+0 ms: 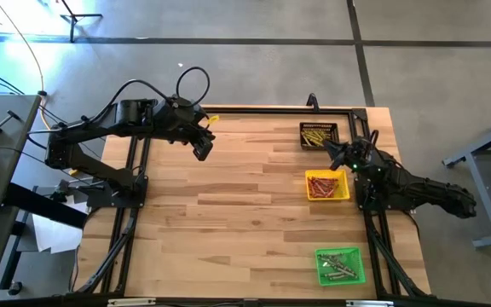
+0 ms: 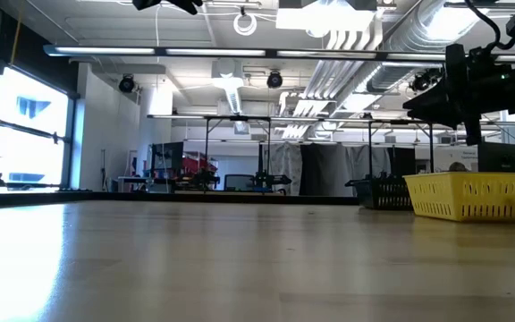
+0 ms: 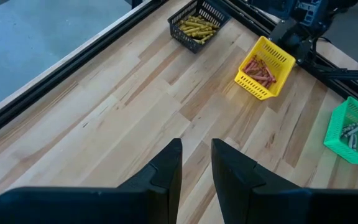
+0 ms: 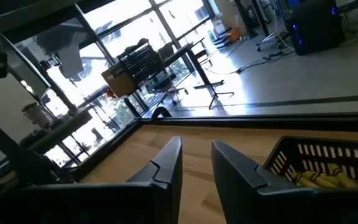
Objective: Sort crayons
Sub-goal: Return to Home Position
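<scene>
Along the table's (image 1: 228, 222) right edge the crayons (image 1: 325, 184) fill the black tray (image 1: 303, 136), yellow tray (image 1: 309, 192) and green tray (image 1: 361, 277), likely light, brittle sticks best pinched mid-length, while the left gripper (image 3: 196, 146) near the far-left corner and the right gripper (image 4: 196, 146) by the far-right corner hang empty, fingers slightly parted.

Left gripper (image 3: 196, 146) and right gripper (image 4: 196, 146) aloft, fingers (image 3: 166, 171) narrowly apart

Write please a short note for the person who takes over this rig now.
Left gripper: slightly open, empty, above the table's left side.
Right gripper: slightly open, empty, beside the black bin.
Yellow crayons lie in the black bin, red crayons in the yellow bin, grey crayons in the green bin.
No loose crayon shows on the table, so sorting looks done. Probably only parking the arms is left.
</scene>
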